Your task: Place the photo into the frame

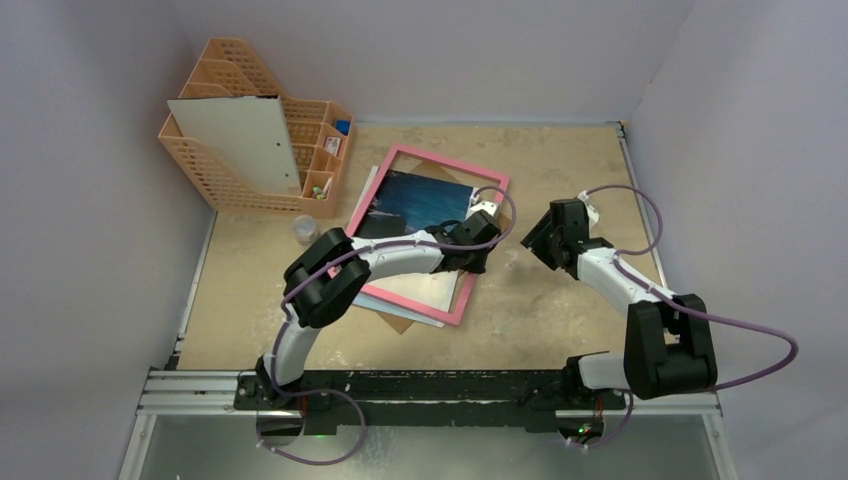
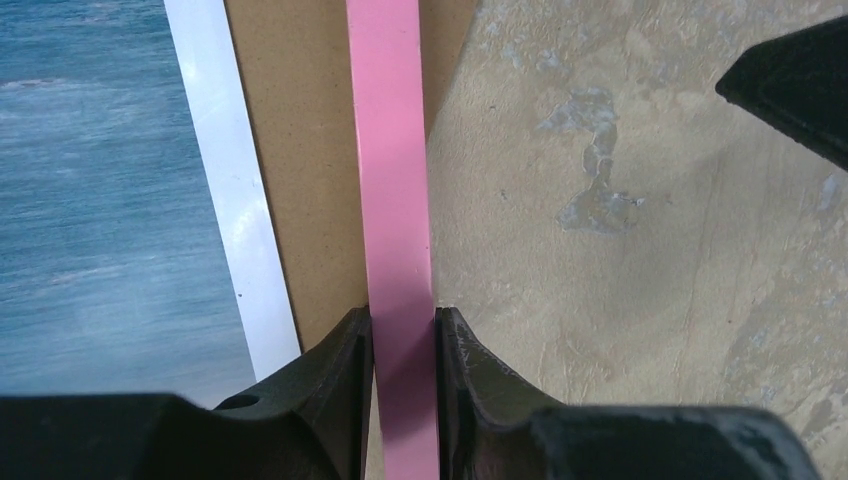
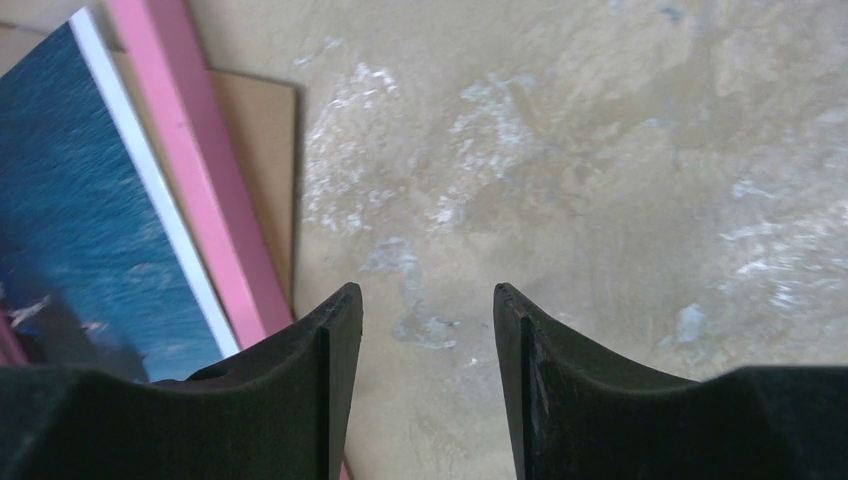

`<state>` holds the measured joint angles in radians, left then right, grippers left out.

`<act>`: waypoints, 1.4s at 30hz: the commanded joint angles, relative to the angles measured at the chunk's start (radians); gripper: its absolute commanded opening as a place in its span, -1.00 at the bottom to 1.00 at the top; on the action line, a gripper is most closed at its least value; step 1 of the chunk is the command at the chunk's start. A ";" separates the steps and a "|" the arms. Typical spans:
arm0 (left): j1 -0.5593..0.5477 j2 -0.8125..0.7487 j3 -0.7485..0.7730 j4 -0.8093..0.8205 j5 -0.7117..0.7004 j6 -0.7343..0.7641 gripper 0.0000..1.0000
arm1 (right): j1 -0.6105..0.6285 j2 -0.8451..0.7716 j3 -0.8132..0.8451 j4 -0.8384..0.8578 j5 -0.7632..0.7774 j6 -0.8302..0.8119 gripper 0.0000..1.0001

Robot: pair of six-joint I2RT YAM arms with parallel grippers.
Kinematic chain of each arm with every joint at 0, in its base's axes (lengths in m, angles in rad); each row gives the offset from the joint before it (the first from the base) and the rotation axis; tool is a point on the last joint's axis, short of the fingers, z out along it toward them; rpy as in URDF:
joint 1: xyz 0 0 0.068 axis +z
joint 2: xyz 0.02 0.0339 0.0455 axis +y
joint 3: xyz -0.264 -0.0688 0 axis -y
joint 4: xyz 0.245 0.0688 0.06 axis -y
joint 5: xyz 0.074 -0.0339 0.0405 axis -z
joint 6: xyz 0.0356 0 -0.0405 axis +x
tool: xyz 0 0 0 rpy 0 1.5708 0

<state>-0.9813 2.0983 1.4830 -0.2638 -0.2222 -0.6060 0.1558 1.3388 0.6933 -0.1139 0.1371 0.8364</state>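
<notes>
Pink on its face, the frame (image 1: 452,165) lies flat at mid-table, with the photo (image 1: 420,200) showing askew inside its opening and a brown backing board (image 2: 300,150) visible between the print and the right-hand rail. The left gripper (image 2: 403,320) pinches that rail, whose long axis runs straight away from its fingers. Just to the right, the right gripper (image 3: 428,300) hangs spread and empty over the table (image 3: 600,150), the frame to its left, so squaring probably falls to the left arm.
</notes>
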 commanded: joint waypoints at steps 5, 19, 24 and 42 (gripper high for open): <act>-0.005 -0.059 0.136 -0.121 -0.029 0.100 -1.00 | -0.007 -0.050 0.016 0.108 -0.204 -0.066 0.29; 0.108 -0.244 0.280 -0.169 0.296 0.177 -1.00 | -0.010 -0.306 -0.004 0.293 -0.327 0.141 0.96; 0.185 -0.285 0.289 -0.154 0.420 0.141 -1.00 | -0.010 -0.368 -0.047 0.339 -0.310 0.234 0.96; 0.254 -0.340 0.364 -0.163 0.506 0.026 -1.00 | -0.010 -0.023 -0.027 1.041 -0.553 0.469 0.91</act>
<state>-0.7403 1.8374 1.8118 -0.5243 0.2619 -0.5449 0.1474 1.2537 0.6289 0.6807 -0.3538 1.1992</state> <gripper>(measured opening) 0.259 0.975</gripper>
